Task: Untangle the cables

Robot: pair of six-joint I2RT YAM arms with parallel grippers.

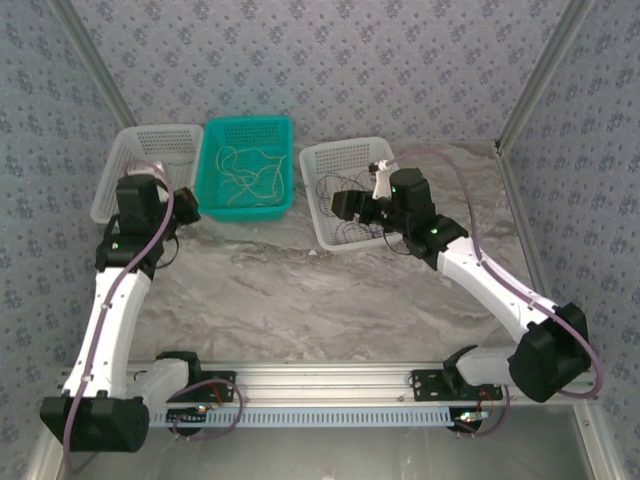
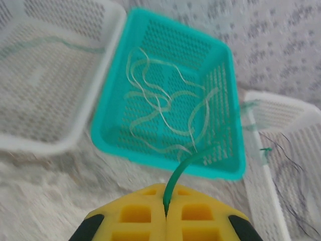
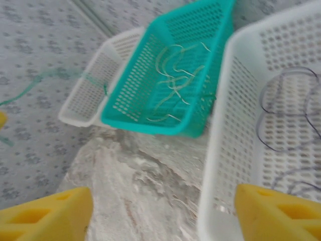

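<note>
Green cable (image 2: 176,173) is pinched in the left pincer (image 2: 166,206), while the right pincer (image 3: 163,211) is spread wide near dark cables (image 3: 259,123).

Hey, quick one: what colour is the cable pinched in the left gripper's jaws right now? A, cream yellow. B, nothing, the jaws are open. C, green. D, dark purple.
C: in the left wrist view the left gripper has its jaws shut on a green cable, while the cream cables lie loose in the teal basket.
</note>
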